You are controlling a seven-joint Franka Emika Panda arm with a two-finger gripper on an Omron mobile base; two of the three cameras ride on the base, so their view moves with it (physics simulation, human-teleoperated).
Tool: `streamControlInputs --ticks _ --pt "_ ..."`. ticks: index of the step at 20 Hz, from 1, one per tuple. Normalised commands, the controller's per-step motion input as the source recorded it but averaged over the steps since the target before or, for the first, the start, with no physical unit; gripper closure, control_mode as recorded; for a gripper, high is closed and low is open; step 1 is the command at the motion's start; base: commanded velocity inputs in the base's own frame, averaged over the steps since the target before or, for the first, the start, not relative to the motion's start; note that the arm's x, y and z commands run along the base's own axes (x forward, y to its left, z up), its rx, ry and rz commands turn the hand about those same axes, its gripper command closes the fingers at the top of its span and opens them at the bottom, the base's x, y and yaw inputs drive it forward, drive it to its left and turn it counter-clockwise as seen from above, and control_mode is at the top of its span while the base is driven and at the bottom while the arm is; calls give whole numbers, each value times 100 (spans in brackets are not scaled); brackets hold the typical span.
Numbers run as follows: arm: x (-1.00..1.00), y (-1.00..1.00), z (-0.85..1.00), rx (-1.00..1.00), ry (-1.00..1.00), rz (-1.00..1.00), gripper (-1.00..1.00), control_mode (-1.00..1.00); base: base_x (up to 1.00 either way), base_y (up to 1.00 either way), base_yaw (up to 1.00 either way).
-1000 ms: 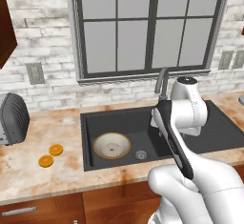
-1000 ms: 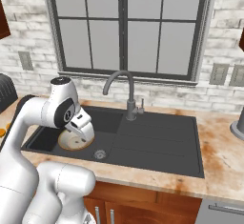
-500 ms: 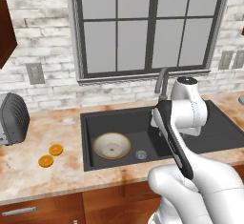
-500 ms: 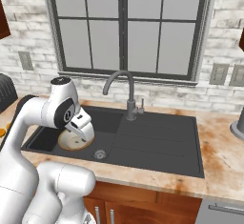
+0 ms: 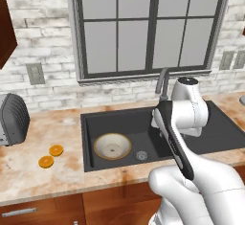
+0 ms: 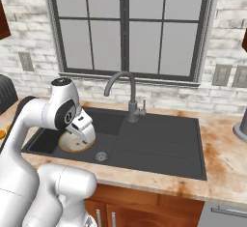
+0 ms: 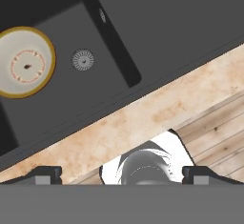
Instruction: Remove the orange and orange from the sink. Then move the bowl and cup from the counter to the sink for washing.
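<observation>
Gripper: hangs over the sink above the front counter edge, jaws spread wide with nothing between them; its two dark fingertips (image 7: 47,174) stand far apart at the bottom of the hand view.
Oranges: two small orange fruits, one (image 5: 56,150) and the other (image 5: 46,161), lie just beside each other on the counter (image 5: 28,171), off to the gripper's left and well apart from it, outside the basin. That part of the job looks done.
Bowl: cream bowl with tan rim (image 5: 112,146) sits on the floor of the sink (image 5: 124,118), near the round metal drain (image 7: 82,59), below and to the left of the gripper. Judged as already placed.
Cup: I cannot make out the yellow cup, so its place relative to the gripper cannot be told.
Faucet: dark curved faucet (image 6: 120,83) rises behind the basin, beyond the gripper.
Left to do: by these views, the cup remains; the empty hand suits going for it next.
Toaster: grey toaster (image 5: 12,118) far to the gripper's left, by the wall.
</observation>
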Motion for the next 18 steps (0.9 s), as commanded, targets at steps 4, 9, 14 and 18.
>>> streamControlInputs --ticks 4,9,14,18 --pt "0 0 0 0 0 0 -100 100 0 0 0" --pt "0 0 0 0 0 0 -100 100 -2 0 0" --pt "0 0 0 0 0 0 -100 100 -30 -14 -1" --pt "0 0 0 0 0 0 -100 100 -37 -22 -4"
